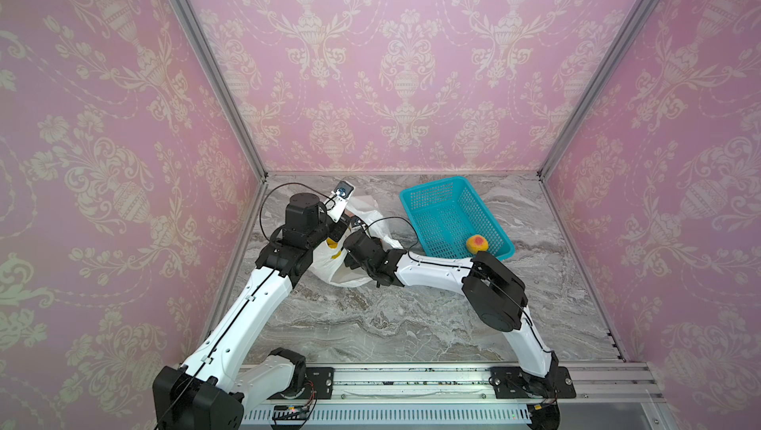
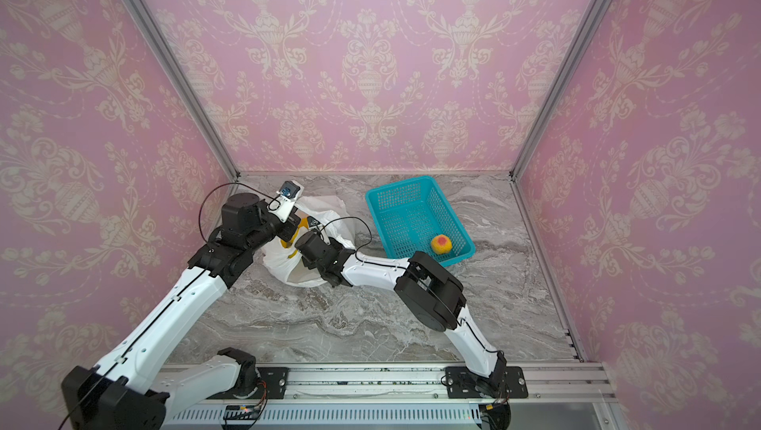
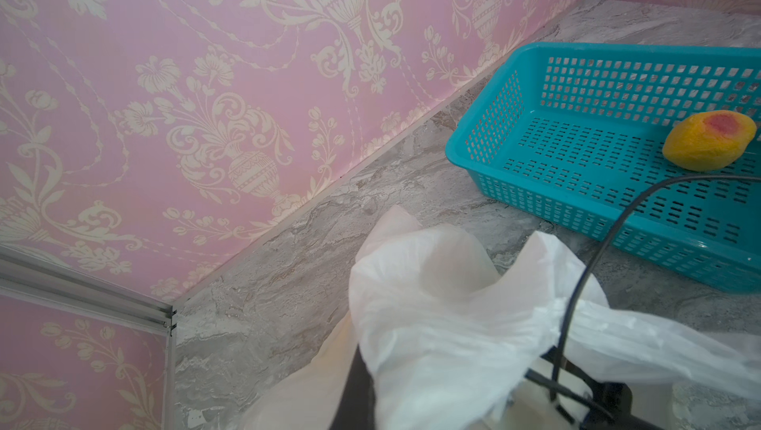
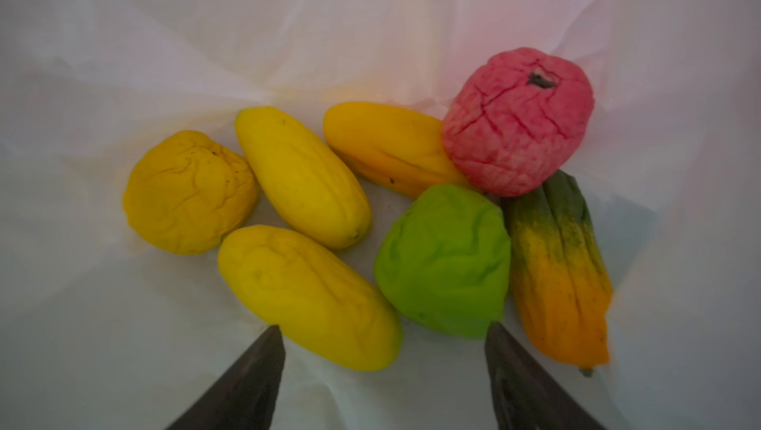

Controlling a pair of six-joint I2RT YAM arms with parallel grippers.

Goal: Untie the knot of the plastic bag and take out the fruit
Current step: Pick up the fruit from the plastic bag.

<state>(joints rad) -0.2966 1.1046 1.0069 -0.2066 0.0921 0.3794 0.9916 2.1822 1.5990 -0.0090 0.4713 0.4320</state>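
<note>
Your booth, seen from above: the grey marble desk (image 1: 412, 325) spreads between pink papered walls, and both of your arms reach from its near edge toward its far left corner. Your left arm (image 1: 247, 308) runs up along the left edge. Your right arm (image 1: 436, 269) bends in from the near right and crosses the middle of the desk.

A teal basket (image 1: 428, 197) sits on the far right part of the desk, close to the far edge. The plastic bag (image 1: 323, 265) lies just beside it, toward the far left corner, between your two wrists. A strip of bare marble separates them, and the bag's mouth gapes open.

One yellow-and-red fruit (image 1: 477, 243) rests at the basket's near end. The right wrist view shows seven more on the bag's floor: a pink-red fruit (image 4: 519, 119), a green fruit (image 4: 444, 259), a green-to-orange fruit (image 4: 560, 275), a round yellow fruit (image 4: 189, 193), an orange-yellow fruit (image 4: 387, 148) and two long yellow ones, the upper long fruit (image 4: 300, 176) and the lower long fruit (image 4: 309, 296). They lie bunched, most of them touching a neighbour.

Your right gripper (image 4: 384, 327) is inside the bag with its fingers spread apart and nothing between them. One tip is at the lower long fruit and the other at the green fruit; you cannot tell whether they touch. Your left gripper (image 1: 337, 234) is clamped on the bag's rim, and in the left wrist view the bunched plastic rises over it.
</note>
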